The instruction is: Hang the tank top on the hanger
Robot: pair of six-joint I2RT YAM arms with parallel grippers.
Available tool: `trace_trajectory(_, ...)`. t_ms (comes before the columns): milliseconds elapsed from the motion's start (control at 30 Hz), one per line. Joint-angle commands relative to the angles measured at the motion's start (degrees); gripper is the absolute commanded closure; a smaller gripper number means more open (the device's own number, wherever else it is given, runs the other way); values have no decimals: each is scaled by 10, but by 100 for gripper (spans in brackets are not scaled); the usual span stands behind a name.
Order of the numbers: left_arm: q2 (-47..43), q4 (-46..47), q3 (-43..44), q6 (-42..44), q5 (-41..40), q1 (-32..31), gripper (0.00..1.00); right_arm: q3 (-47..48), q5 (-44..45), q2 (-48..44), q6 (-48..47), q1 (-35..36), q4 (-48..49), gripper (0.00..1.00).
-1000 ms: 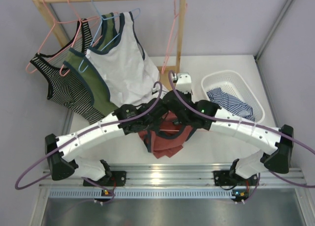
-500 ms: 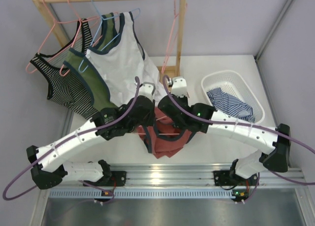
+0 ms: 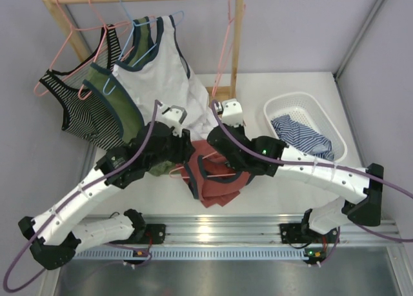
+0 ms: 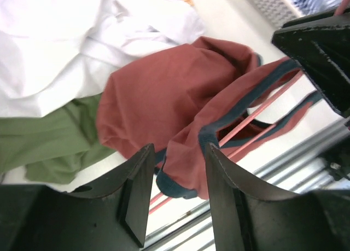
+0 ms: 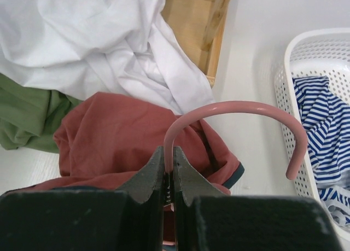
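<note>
The rust-red sleeveless tank top with navy trim point(image 3: 216, 187) hangs crumpled from the hanger above the white desk point(image 3: 290, 180), near the middle of its near edge. The thin pink wire hanger point(image 4: 257, 115) passes under a trimmed opening. The right gripper point(image 5: 169, 171) is pinched tight on the hanger's neck, just below the hook. The left gripper point(image 4: 178, 191) hovers over the shirt's trimmed edge, fingers partly open. A white plastic basket point(image 3: 292, 96) sits toward the right edge.

Left arm point(image 3: 87, 191) and right arm point(image 3: 322, 170) both in white shells dotted with tiny screws, chunky black joints and bases, purple cables point(image 3: 153, 118) looping off each one, little green light point(image 3: 265, 146) on the right, matte black wedge-shaped fingers point(image 4: 136, 196)
</note>
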Motion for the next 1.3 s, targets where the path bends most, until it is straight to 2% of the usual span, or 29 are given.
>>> trace_trajectory(0, -38, 79, -46, 53, 189, 63, 53, 20, 8, -31, -19, 15, 26, 100)
trace_trajectory(100, -62, 129, -84, 65, 302, 105, 52, 16, -2, -34, -22, 16, 32, 100)
trace_trajectory(333, -64, 183, -127, 76, 392, 115, 52, 24, -13, -32, -32, 16, 31, 100)
trace_trajectory(600, -72, 194, -169, 91, 376, 115, 52, 18, -29, -41, -42, 16, 35, 100)
trace_trajectory(967, -82, 220, -211, 85, 398, 114, 53, 7, -49, -49, -46, 16, 53, 100)
trace_trajectory(1267, -70, 212, -198, 85, 410, 115, 55, 10, -59, -45, -55, 16, 61, 100)
